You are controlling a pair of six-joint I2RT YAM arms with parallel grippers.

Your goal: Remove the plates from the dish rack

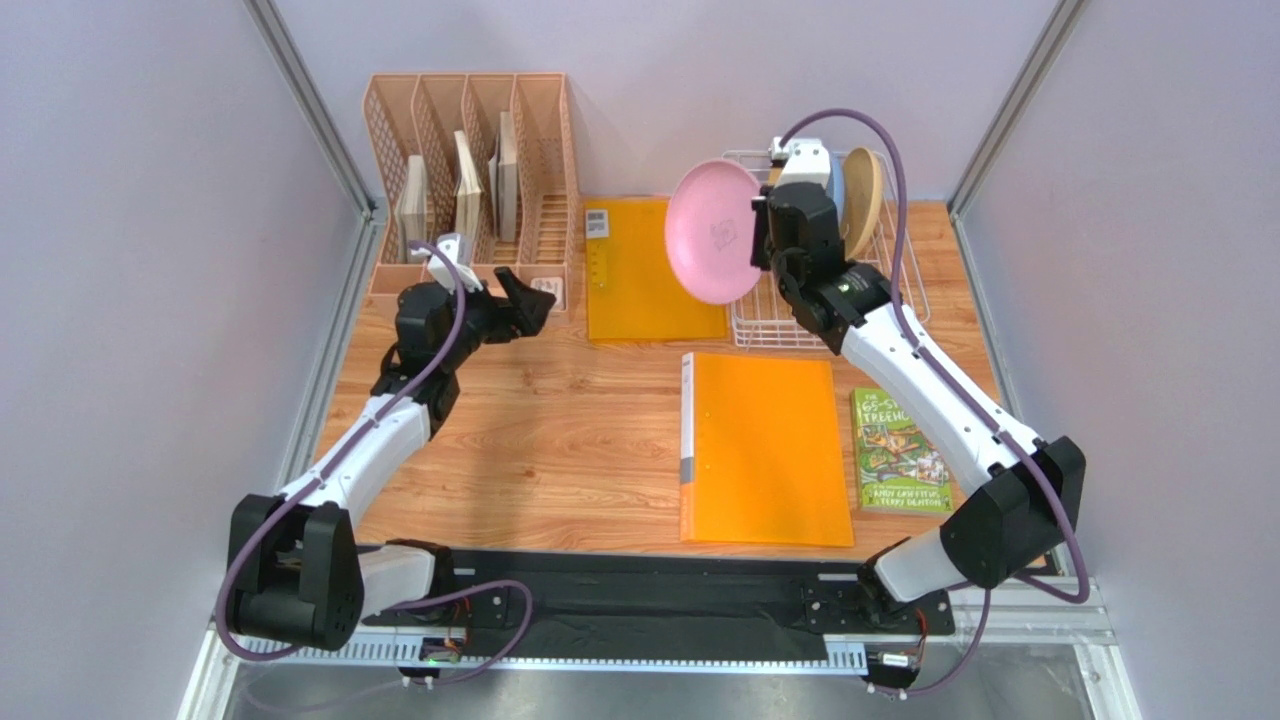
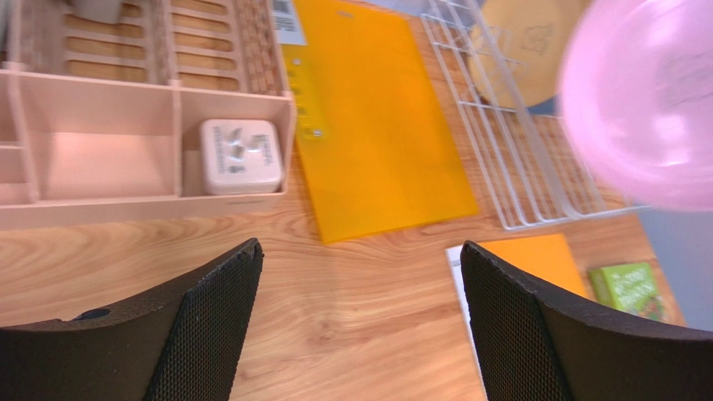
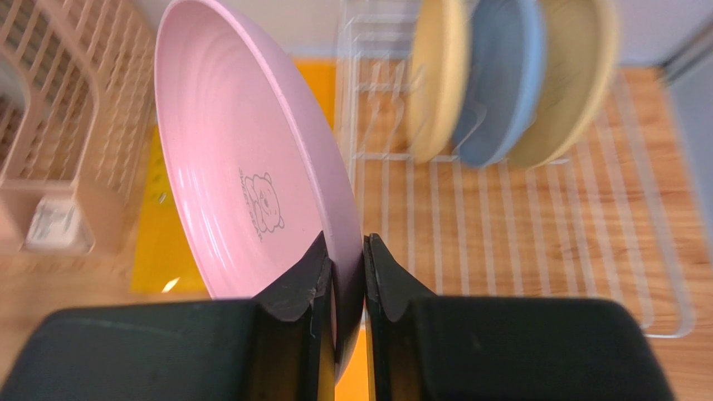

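My right gripper (image 1: pixel 762 228) (image 3: pixel 348 251) is shut on the rim of a pink plate (image 1: pixel 714 231) (image 3: pixel 251 159). It holds the plate on edge in the air, left of the white wire dish rack (image 1: pixel 909 270) (image 3: pixel 586 225). The pink plate also shows in the left wrist view (image 2: pixel 648 100). Three plates stand in the rack's far end: a tan one (image 3: pixel 435 75), a light blue one (image 3: pixel 502 79) and a beige one (image 3: pixel 573 75). My left gripper (image 1: pixel 529 300) (image 2: pixel 360 267) is open and empty above bare wood near the peach organizer.
A peach slotted organizer (image 1: pixel 473 173) with books stands at the back left; a white block (image 2: pixel 240 156) lies in its front tray. An orange folder (image 1: pixel 649 270) lies left of the rack, an orange binder (image 1: pixel 766 450) in the middle, a green book (image 1: pixel 899 450) to the right.
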